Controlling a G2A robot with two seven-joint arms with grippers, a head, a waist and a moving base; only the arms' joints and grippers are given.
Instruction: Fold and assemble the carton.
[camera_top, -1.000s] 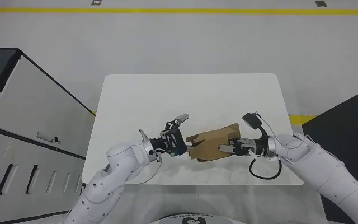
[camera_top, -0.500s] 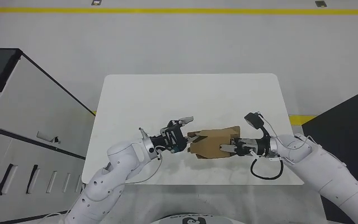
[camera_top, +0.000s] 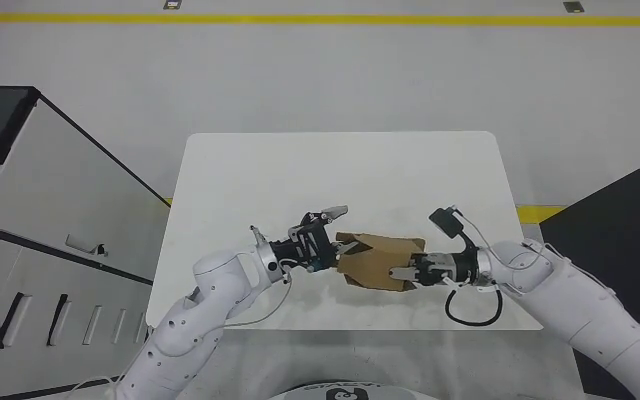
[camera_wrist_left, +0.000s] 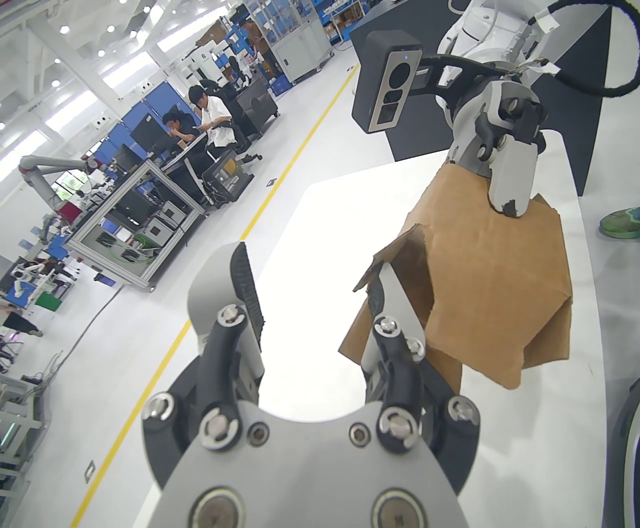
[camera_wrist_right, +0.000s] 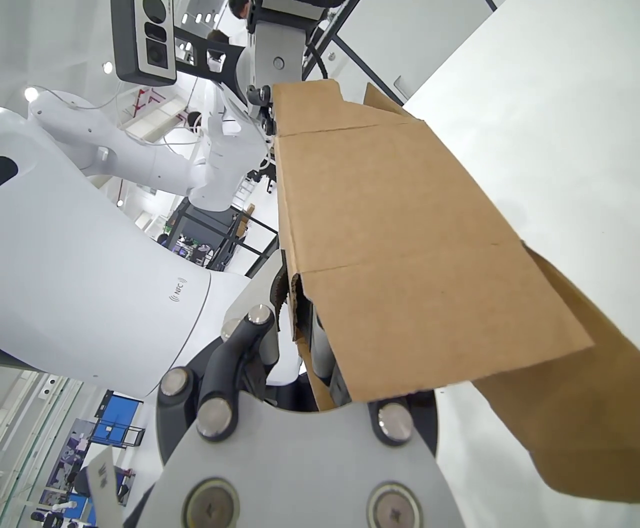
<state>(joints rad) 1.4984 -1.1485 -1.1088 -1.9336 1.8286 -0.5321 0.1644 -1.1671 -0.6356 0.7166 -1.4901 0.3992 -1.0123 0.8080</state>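
We see the carton (camera_top: 378, 260) lying 9-to-3 o'clock over the near-middle of the worktop (camera_top: 400, 170), its 3 o'clock end clamped in the right gripper (camera_top: 406, 271). The left gripper (camera_top: 337, 232) sits at its 9 o'clock end, held apart, one finger (camera_wrist_left: 394, 322) beside the loose flap (camera_wrist_left: 412, 257). We judge the left arm nearer for folding that flap, pushing toward 3 o'clock.

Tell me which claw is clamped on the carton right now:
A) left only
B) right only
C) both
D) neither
B: the right claw is pinched shut on an edge of the carton, while the left claw stands partly open, one finger beside a flap.
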